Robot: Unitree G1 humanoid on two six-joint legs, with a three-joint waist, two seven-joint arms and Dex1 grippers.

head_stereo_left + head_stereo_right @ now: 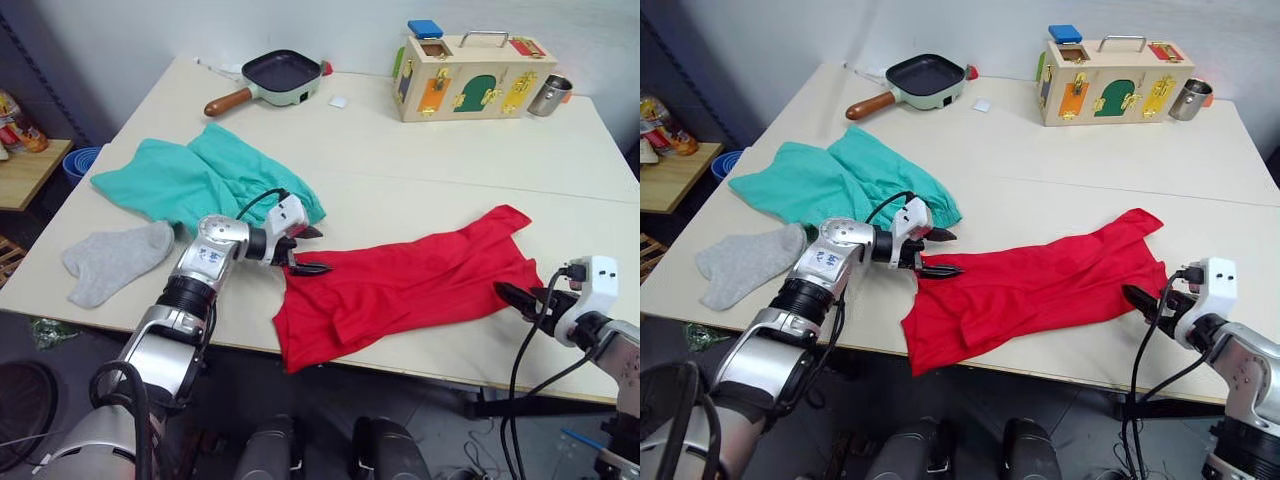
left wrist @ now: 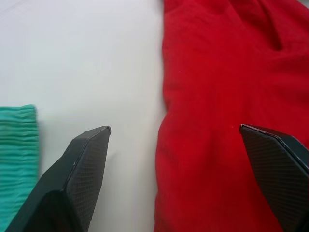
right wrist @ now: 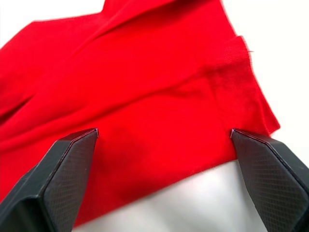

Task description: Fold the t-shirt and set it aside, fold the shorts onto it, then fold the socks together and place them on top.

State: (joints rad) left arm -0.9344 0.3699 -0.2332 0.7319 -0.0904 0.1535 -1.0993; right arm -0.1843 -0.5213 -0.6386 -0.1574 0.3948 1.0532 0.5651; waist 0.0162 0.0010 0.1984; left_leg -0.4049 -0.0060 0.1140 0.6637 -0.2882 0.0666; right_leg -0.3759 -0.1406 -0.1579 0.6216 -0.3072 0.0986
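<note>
We are looking down on a pale counter (image 1: 420, 190) where a bright red short-sleeved cloth t-shirt (image 1: 400, 285) is lying rumpled near the front edge. Our left gripper (image 1: 307, 250) is hovering at the shirt's left edge, fingers spread wide and holding nothing, one finger over bare counter and one over red cloth. Our right gripper (image 1: 520, 298) is sitting at the shirt's right edge, also wide open and empty. Teal-green cloth shorts (image 1: 200, 180) are lying left of the shirt, and a light grey knit sock (image 1: 115, 260) is resting near the counter's left front corner.
</note>
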